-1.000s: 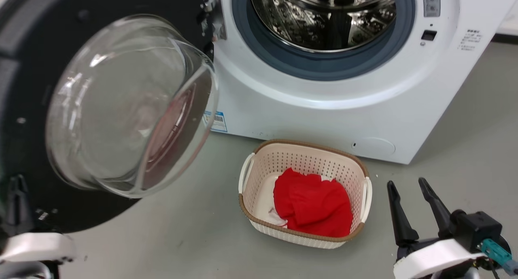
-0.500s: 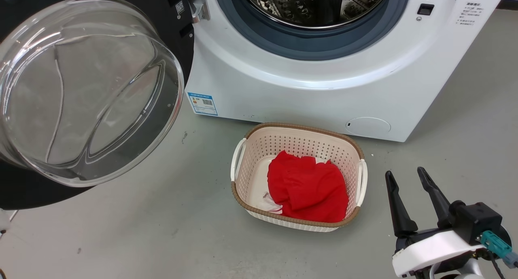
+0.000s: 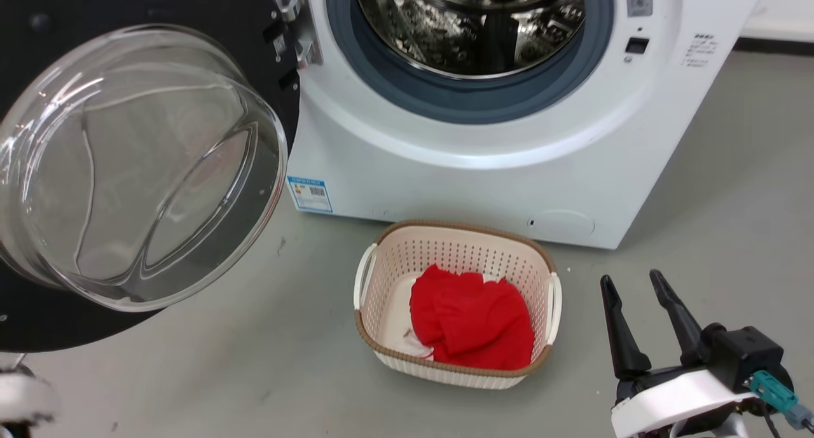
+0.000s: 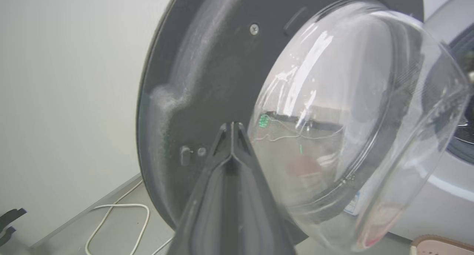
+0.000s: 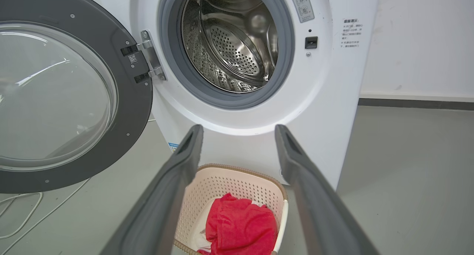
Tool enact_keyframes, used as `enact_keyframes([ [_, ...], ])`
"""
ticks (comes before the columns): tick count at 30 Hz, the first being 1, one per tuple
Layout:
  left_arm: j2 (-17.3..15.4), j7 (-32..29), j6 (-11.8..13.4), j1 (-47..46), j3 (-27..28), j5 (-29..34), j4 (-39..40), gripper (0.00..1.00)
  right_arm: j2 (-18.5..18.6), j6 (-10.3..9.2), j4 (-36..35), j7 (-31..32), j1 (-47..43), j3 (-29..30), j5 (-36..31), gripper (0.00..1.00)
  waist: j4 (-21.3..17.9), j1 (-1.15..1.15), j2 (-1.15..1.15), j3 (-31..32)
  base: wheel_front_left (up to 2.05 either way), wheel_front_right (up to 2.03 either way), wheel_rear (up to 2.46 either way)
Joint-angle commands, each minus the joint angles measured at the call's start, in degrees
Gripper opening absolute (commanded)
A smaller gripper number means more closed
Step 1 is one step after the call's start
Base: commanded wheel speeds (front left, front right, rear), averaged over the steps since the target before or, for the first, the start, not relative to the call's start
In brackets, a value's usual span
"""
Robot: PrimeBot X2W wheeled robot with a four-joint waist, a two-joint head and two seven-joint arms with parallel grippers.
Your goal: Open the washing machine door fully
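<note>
Far left: left gripper [image 4: 231,128] has its jaws pressed together with nothing between them. In the left wrist view its tips sit in front of the inner face of the washing machine door [image 3: 191,6], between a small latch peg [image 4: 185,155] and the edge of the glass bowl [image 3: 140,171]. Can't tell if the tips touch the door

A white cable [image 4: 118,214] lies on the floor [image 3: 254,362] below the door's outer edge

Door is swung wide out to the left of the washing machine [image 3: 445,177], hanging on its hinge [image 3: 299,37]. Black inner face and bulging bowl point toward the head camera. Opening is fully exposed

Centre: steel drum [image 3: 470,25] is visible inside the grey gasket [image 3: 470,104]. Blue label sticker [image 3: 308,194] is at the lower left of the front panel, round cap [image 3: 561,224] at the lower right

Cream basket [image 3: 458,225] stands on the floor just in front of the machine, below the opening, with red cloth [image 3: 470,327] bunched inside. It is clear of the door

Right: right gripper [image 3: 629,278] sits low, to the right of the basket and apart from it. Jaws are spread wide and hold nothing, and in the right wrist view the fingers aim toward the machine front
</note>
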State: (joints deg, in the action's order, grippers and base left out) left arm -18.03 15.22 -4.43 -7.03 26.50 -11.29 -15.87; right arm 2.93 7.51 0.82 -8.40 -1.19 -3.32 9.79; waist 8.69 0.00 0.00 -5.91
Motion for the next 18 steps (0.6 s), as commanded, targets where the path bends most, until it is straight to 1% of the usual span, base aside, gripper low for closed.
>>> enact_keyframes([
  [1,1.8,-0.1,-0.6,2.5,0.1,0.5,1.8,0.00,-0.1,-0.03,0.4,-0.2,-0.3,-0.2,0.5,1.00,-0.2,0.00,0.00,1.5,0.00,0.00,0.00],
  [2,2.9,-0.1,-0.9,3.8,0.2,0.9,3.4,0.15,-0.1,-0.03,0.6,-0.2,-0.6,-0.3,0.5,1.00,-0.3,0.00,0.00,2.1,0.00,0.00,0.00],
  [3,4.1,-0.1,-1.0,5.2,0.3,1.2,5.0,0.45,-0.1,-0.03,0.9,-0.2,-1.0,-0.5,0.7,1.00,-0.3,0.00,0.00,2.8,0.00,0.00,0.00],
  [4,5.4,-0.1,-1.2,6.6,0.2,1.8,6.7,1.00,-0.1,-0.04,1.0,-0.2,-1.4,-0.6,0.8,1.00,-0.3,0.00,0.00,3.3,0.00,0.00,0.00],
  [7,9.7,-0.1,-1.5,10.8,-1.0,3.3,11.4,1.00,-0.1,-0.03,1.2,-0.4,-1.7,-0.7,0.9,1.00,-0.5,0.00,0.00,4.5,0.00,0.00,0.00],
  [9,11.8,-0.1,-1.6,13.1,-2.1,4.2,14.3,1.00,-0.1,-0.03,1.2,-0.5,-2.3,-0.7,1.0,1.00,-0.5,0.00,0.00,5.0,0.00,0.00,0.00],
  [13,14.1,-0.1,-1.8,16.2,-5.3,6.1,18.5,1.00,-0.1,-0.04,0.8,-0.4,-2.5,-1.1,0.8,1.00,-1.1,0.00,0.00,5.8,0.00,0.00,0.00],
  [18,14.9,-0.1,-0.3,17.9,-12.7,8.0,21.6,1.00,-0.1,-0.04,0.2,-0.2,-2.6,-1.4,0.2,1.00,-3.2,0.00,0.00,6.5,0.00,0.00,0.00],
])
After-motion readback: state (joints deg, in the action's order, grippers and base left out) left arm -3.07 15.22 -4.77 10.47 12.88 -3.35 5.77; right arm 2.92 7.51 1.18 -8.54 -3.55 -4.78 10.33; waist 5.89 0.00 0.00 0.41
